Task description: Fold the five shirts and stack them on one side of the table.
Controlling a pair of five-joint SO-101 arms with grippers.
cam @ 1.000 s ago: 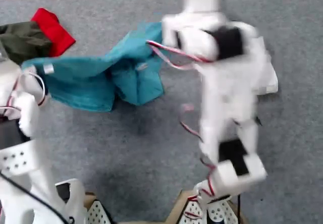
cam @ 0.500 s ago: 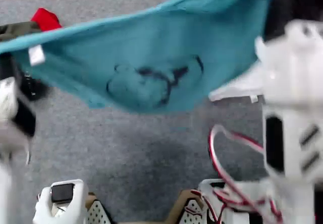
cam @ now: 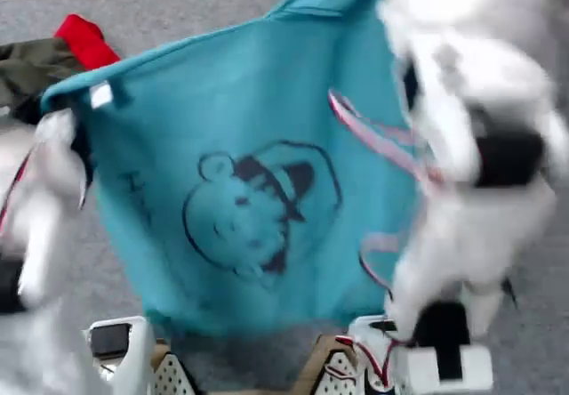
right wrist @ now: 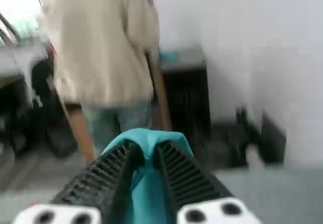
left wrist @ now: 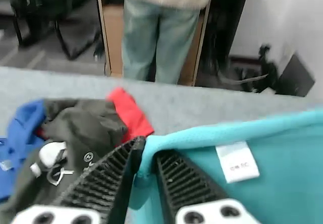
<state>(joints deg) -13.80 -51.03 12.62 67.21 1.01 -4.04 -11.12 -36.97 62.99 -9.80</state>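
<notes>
Shirt (cam: 249, 199), teal, hangs spread wide: left gripper (left wrist: 149, 151) and right gripper (right wrist: 146, 148) each clamped on a top corner, likely to flatten it. Unfolded pile (cam: 36, 70) at ten o'clock.

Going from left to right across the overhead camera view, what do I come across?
Dark green shirt → red shirt → teal shirt, held up spread out → right arm.
</notes>
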